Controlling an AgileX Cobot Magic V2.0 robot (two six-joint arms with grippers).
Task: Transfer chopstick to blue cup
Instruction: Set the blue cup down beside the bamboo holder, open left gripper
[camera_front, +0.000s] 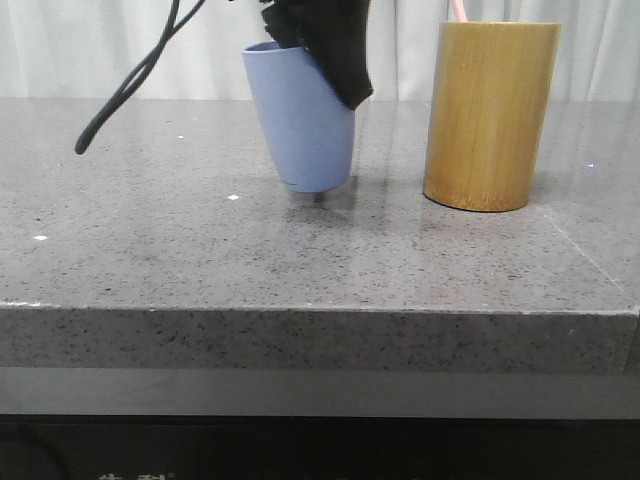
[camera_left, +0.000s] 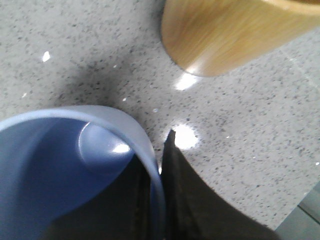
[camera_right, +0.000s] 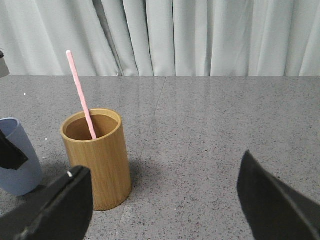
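Observation:
The blue cup (camera_front: 300, 125) is held left of centre just above the grey table, leaning a little. My left gripper (camera_front: 318, 45) comes down from above and is shut on the cup's right rim, one finger inside and one outside. The left wrist view shows the rim of the blue cup (camera_left: 145, 150) pinched in my left gripper (camera_left: 156, 167). One pale pink chopstick (camera_right: 80, 92) leans inside the taller bamboo cylinder (camera_right: 97, 157); only its tip (camera_front: 458, 9) shows in the front view. My right gripper (camera_right: 165, 205) hangs open and empty, some way back from the cylinder.
The bamboo cylinder (camera_front: 490, 115) stands right of the blue cup, a small gap between them. A black cable (camera_front: 130, 80) droops at upper left. The table's front edge (camera_front: 320, 310) runs across the front view. White curtains (camera_right: 200, 35) hang behind the table.

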